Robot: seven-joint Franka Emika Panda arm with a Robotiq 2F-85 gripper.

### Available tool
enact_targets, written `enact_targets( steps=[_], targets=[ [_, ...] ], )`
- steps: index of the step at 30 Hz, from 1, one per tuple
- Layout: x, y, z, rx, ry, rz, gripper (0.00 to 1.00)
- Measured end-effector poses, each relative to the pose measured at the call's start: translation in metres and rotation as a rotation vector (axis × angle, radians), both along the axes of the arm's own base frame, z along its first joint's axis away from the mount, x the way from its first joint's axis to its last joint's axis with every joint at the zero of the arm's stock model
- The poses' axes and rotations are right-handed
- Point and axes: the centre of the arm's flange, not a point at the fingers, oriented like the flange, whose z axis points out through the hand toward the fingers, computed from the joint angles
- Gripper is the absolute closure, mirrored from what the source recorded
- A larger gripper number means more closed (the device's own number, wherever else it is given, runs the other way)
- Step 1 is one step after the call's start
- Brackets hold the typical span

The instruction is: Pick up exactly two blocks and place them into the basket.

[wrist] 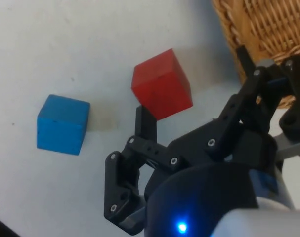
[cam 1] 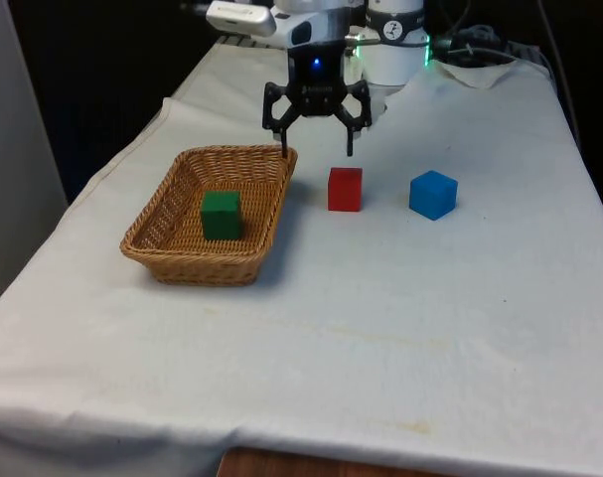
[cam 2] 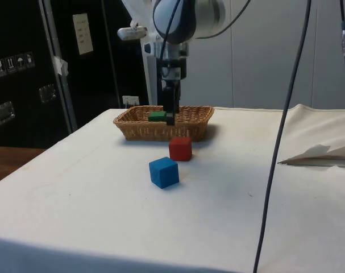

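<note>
The red block (cam 1: 345,189) sits on the cloth just beside the basket (cam 1: 172,248), which already holds a green block (cam 1: 222,215); the blue block (cam 1: 433,194) lies further off; the gripper (cam 1: 316,149) hangs spread wide and empty between red block and basket rim, so a descent here could catch the wicker or nudge the block askew; the wrist view shows that offset plainly, while the side view hides it.

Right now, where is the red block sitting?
In the front view the red block rests on the cloth between the basket on its left and the blue block on its right, apart from both, just nearer the camera than the open pincer.
</note>
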Motion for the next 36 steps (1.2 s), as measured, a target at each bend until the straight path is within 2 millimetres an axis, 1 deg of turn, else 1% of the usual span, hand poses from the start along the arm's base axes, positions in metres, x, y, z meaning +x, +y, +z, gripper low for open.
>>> enact_targets(
  steps=[4,6,8,9,13,21,23,29,36],
  targets=[
    [-0.004,0.008,0.005,0.014,-0.007,0.003,0.00],
    [-0.004,0.008,0.005,0.014,-0.007,0.003,0.00],
    [-0.004,0.012,0.005,0.015,-0.005,0.004,0.00],
    [-0.004,0.017,0.003,0.018,-0.003,0.005,0.00],
    [-0.006,0.024,0.001,0.024,0.001,-0.006,0.00],
    [-0.016,0.026,-0.002,0.040,0.015,-0.059,0.00],
    [-0.016,0.026,-0.002,0.040,0.015,-0.059,0.00],
    [-0.021,0.026,-0.007,0.045,0.029,-0.103,0.00],
    [-0.023,0.033,-0.016,0.047,0.049,-0.138,0.00]
  ],
)
